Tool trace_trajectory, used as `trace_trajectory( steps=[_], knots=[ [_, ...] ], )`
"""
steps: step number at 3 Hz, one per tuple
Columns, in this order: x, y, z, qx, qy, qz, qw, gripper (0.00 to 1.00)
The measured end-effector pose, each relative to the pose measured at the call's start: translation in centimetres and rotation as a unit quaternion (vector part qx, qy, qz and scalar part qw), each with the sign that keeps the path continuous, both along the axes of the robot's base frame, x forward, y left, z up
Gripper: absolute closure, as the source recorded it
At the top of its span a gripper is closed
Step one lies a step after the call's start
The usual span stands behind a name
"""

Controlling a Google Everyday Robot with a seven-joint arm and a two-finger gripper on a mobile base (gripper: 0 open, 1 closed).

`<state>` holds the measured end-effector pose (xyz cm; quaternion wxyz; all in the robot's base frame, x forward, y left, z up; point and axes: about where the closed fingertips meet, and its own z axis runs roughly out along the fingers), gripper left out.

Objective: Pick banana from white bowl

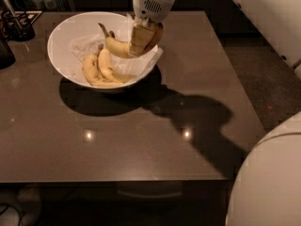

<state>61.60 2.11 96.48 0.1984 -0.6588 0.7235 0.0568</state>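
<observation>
The white bowl [63, 62] stands at the back left of the dark table, lined with crumpled white paper. My gripper [143, 39] hangs over the bowl's right side, shut on the slender curved banana [117, 46]. The banana is lifted clear of the bowl's contents, its dark stem pointing up and left. Two fatter joined bananas [99, 69] still lie in the bowl below it.
The dark table [141, 140] reaches to the front and right. A dark holder with utensils [16, 25] stands at the back left corner. My white arm [268, 178] fills the lower right. The floor shows to the right of the table.
</observation>
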Motion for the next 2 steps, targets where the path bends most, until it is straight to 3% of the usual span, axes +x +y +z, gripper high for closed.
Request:
trace_trajectory(
  steps=[2],
  knots=[
    [-1.3,-0.9,0.5,0.006,0.01,-0.005,0.9999,1.0]
  ],
)
